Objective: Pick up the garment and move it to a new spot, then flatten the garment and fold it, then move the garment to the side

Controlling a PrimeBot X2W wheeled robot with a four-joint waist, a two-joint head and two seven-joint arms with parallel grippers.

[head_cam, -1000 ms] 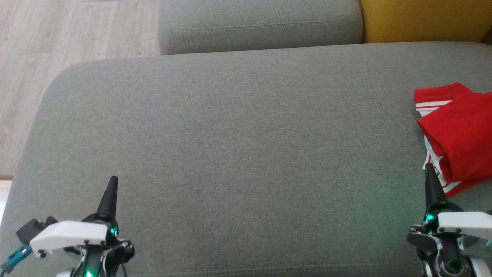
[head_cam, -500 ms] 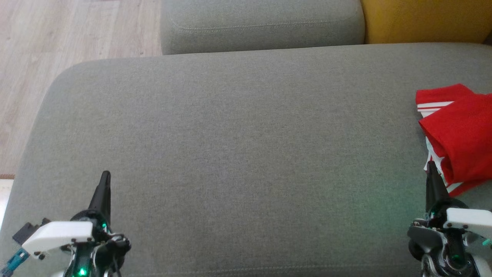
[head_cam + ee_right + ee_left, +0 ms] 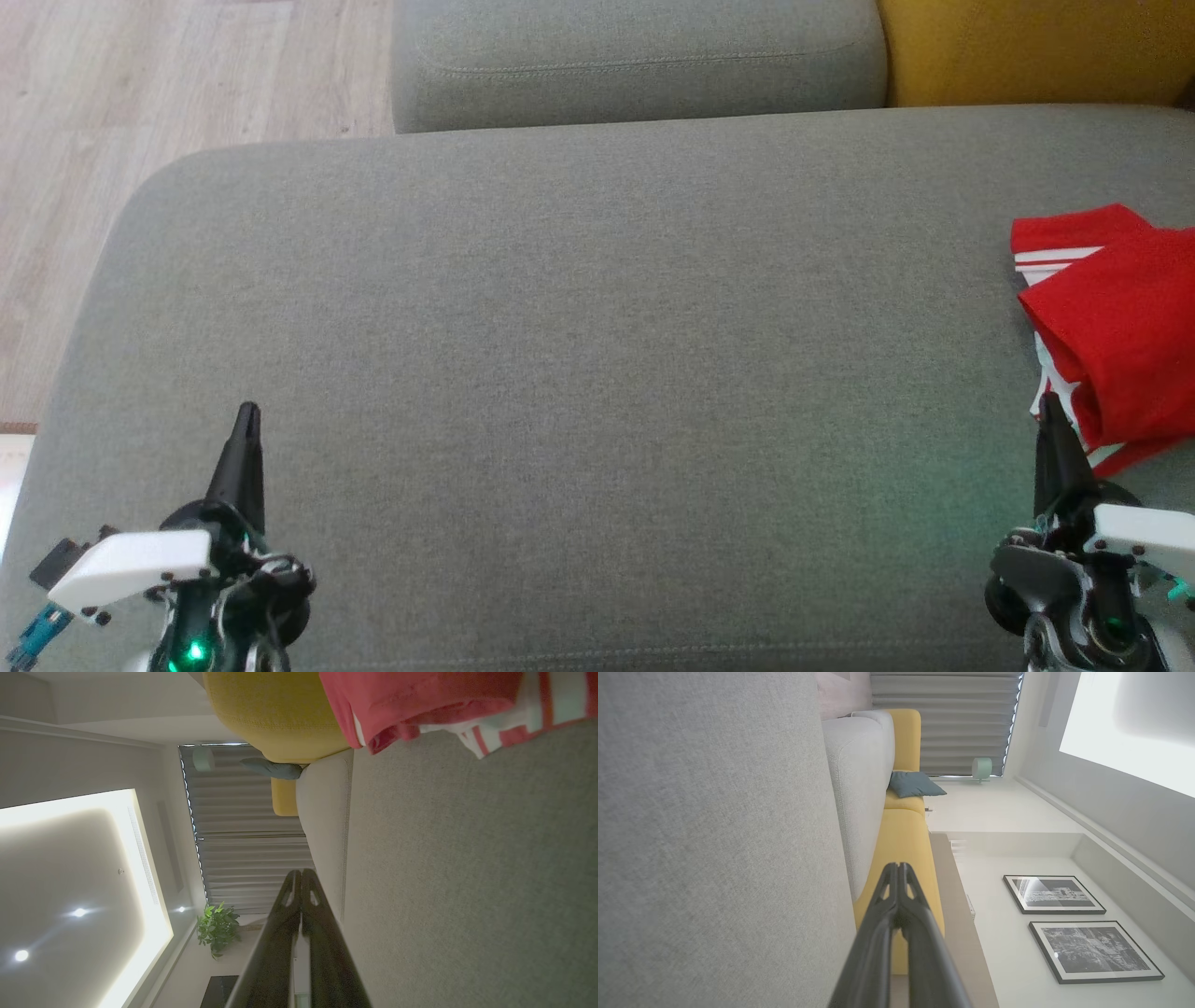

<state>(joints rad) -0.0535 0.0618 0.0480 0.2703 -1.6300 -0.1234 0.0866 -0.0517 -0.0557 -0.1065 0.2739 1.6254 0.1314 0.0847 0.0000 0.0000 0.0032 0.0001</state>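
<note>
The garment [image 3: 1116, 322] is red with white stripes. It lies crumpled at the right edge of the grey sofa cushion [image 3: 579, 355], partly cut off by the head view's border. In the right wrist view the garment [image 3: 420, 700] lies along the top. My right gripper [image 3: 1047, 406] is shut and empty, its tip just at the garment's near hem; the right wrist view shows the same gripper [image 3: 301, 873] with both fingers pressed together. My left gripper [image 3: 247, 413] is shut and empty over the cushion's lower left, far from the garment. The left wrist view shows it [image 3: 899, 865] with fingers together.
A second grey cushion [image 3: 635, 61] and a yellow cushion [image 3: 1027, 47] sit behind the seat. Wooden floor [image 3: 140, 103] lies to the left past the cushion's rounded corner. The wide middle of the grey cushion is bare fabric.
My left gripper has drifted slightly left and forward over the cushion. The right gripper shifted a little toward the garment's hem. The garment has not moved.
</note>
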